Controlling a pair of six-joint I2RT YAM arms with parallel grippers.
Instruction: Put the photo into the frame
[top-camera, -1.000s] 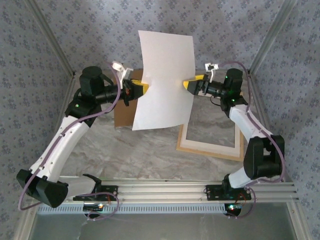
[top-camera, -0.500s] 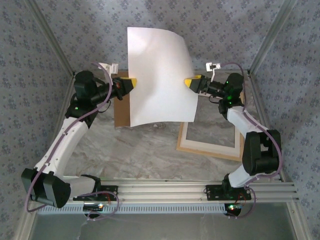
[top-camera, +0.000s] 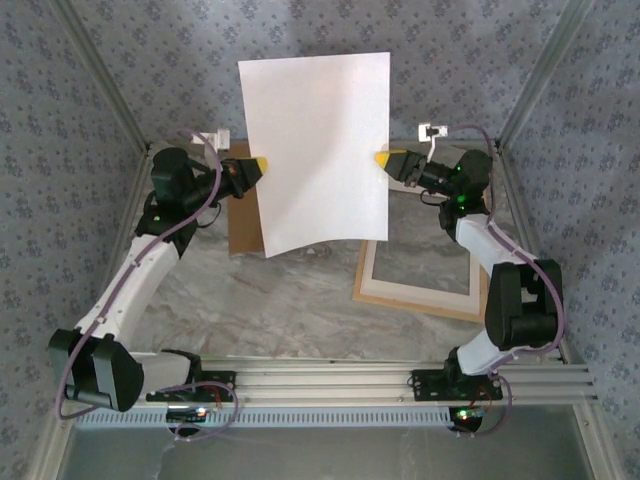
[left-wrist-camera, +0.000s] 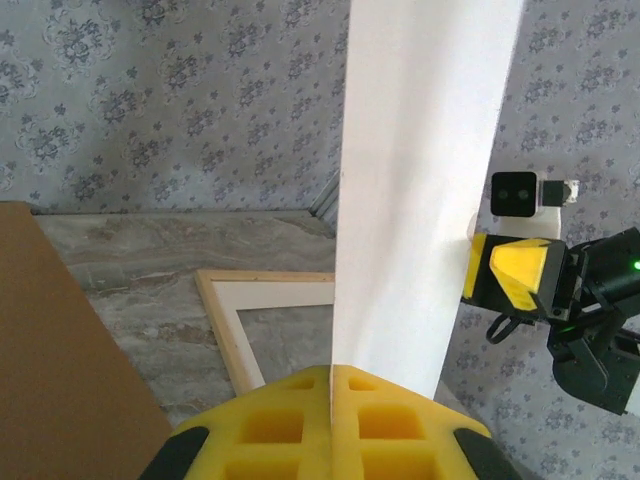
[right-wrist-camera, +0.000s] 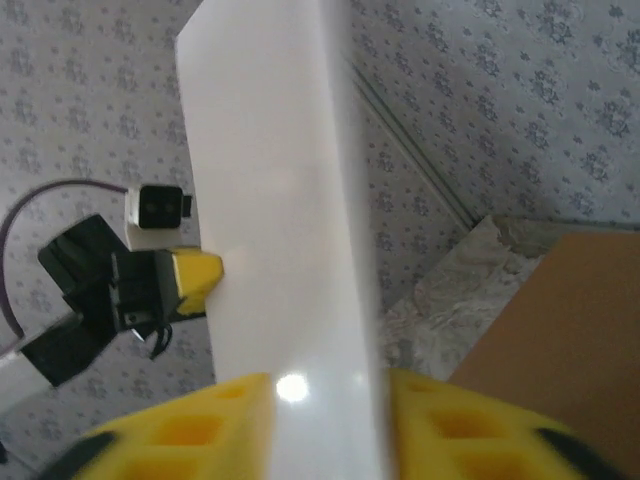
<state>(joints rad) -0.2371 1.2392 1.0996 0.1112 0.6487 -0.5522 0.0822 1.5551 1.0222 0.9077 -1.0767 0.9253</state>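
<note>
Thin white-backed rectangular photo print (top-camera: 318, 150) hangs upright over the far edge of the table (top-camera: 280, 300). Your left hand (top-camera: 258, 165) pinches one side edge; your right hand (top-camera: 383, 160) straddles the other, closure unclear. Likely light and floppy: hold the margins.

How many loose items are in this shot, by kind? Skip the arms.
Photo, held up with its white back to the top camera: 1
Wooden frame, flat on the table: 1
White mat inside the frame: 1
Brown backing board: 1
Total: 4
</note>
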